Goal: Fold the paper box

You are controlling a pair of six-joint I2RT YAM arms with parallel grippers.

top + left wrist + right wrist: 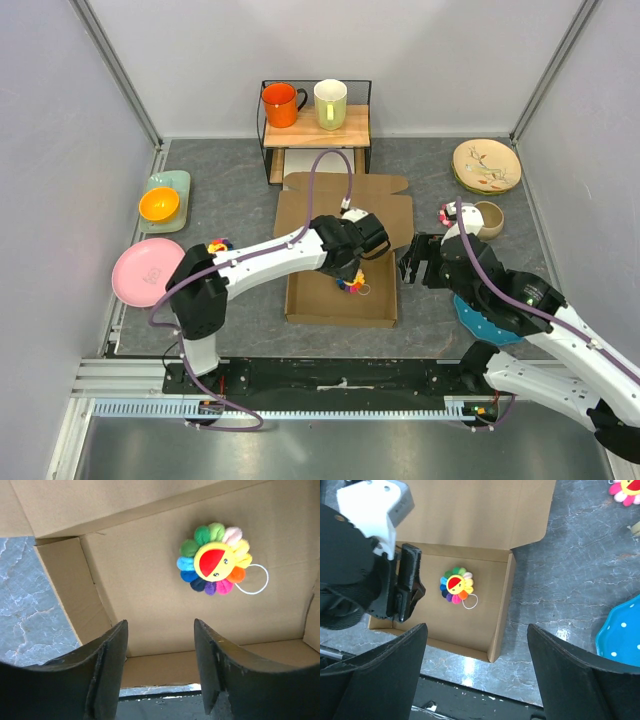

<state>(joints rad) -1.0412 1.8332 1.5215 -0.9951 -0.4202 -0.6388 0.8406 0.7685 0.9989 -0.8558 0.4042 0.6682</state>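
Note:
The paper box (330, 305) is plain brown cardboard, open, in the middle of the table with its lid flap (385, 205) lying back flat. A rainbow flower toy (352, 285) lies on its floor. My left gripper (352, 262) hovers inside the box, open and empty, just behind the toy. In the left wrist view the toy (215, 559) lies on the box floor (145, 585) ahead of the open gripper (160, 630). My right gripper (411, 264) is open and empty just right of the box's right wall. In the right wrist view it (476, 630) hangs above the box's near right corner (495, 650).
A wooden shelf (316, 127) at the back holds an orange mug (281, 104) and a pale mug (330, 103). A patterned plate (486, 165), a small bowl (489, 218) and a second flower toy (447, 213) lie right. A blue dotted plate (622, 640) and a pink plate (145, 270) lie near, an orange bowl (159, 204) at the back left.

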